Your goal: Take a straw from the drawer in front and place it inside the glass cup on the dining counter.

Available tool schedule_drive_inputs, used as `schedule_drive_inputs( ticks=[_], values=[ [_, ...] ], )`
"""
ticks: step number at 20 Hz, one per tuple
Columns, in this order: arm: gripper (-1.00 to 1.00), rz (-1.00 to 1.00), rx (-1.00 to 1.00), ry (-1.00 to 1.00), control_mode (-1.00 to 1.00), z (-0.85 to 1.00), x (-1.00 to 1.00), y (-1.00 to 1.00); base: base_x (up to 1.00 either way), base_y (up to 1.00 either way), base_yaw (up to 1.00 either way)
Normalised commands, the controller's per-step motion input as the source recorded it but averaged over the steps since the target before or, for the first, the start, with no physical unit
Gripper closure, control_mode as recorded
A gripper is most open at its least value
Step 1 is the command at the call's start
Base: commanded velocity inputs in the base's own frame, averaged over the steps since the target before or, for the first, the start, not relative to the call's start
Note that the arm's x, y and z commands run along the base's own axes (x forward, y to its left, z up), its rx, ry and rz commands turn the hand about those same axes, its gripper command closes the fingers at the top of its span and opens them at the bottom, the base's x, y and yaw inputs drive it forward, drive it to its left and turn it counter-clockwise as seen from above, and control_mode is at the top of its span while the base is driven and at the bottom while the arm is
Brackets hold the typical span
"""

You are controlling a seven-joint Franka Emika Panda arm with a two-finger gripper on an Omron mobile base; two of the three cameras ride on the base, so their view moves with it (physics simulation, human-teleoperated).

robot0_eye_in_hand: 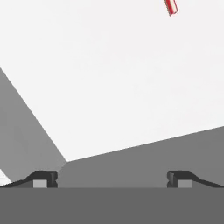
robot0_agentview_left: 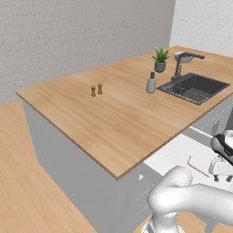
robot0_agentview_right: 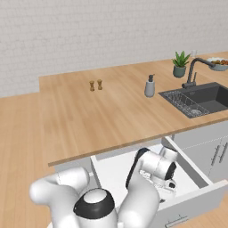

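the drawer [robot0_agentview_right: 202, 196] stands pulled out under the edge of the dining counter [robot0_agentview_right: 102, 120], its white floor in plain sight. the hand [robot0_eye_in_hand: 112, 179] hangs low inside the drawer, wide open, its two dark fingertips [robot0_eye_in_hand: 43, 178] far apart with nothing between them. the straw [robot0_agentview_left: 196, 166], thin and red, lies flat on the drawer floor near the hand but apart from it; in the hand view only one red end of it [robot0_eye_in_hand: 171, 7] pokes in at the top edge, well away from the fingertips. on the wooden counter top sit two small brown shakers [robot0_agentview_right: 95, 85] side by side, a grey soap dispenser [robot0_agentview_right: 150, 86] just beside the dark sink [robot0_agentview_right: 200, 99] with its dark tap [robot0_agentview_right: 195, 71], a potted plant [robot0_agentview_right: 180, 64] behind the sink, and a bowl [robot0_agentview_right: 218, 63] at the far right
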Motion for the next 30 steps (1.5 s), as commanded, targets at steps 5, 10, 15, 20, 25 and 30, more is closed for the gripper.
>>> schedule_drive_inputs(
  ticks=[5, 10, 15, 20, 25, 30],
  values=[
    [-1.00, 0.00, 0.00, 0.03, -1.00, 0.47, -0.04, -0.30, 0.00, 0.00, 0.00],
    [-1.00, -0.06, -0.06, 0.00, -1.00, 0.53, 0.79, 0.05, 0.00, 0.00, 0.00],
    [-1.00, -0.15, -0.13, -0.04, -1.00, 0.25, 0.98, 0.26, 0.00, 0.00, 0.00],
    [-1.00, -0.18, -0.15, -0.11, -1.00, -0.01, 0.68, 0.27, 0.00, 0.00, 0.00],
    [-1.00, -0.26, -0.05, -0.08, -1.00, -0.26, 0.13, 0.08, 0.00, 0.00, 0.00],
    [-1.00, -0.24, 0.00, 0.00, -1.00, -0.42, 0.26, 0.00, 0.00, 0.00, 0.00]
  ],
)
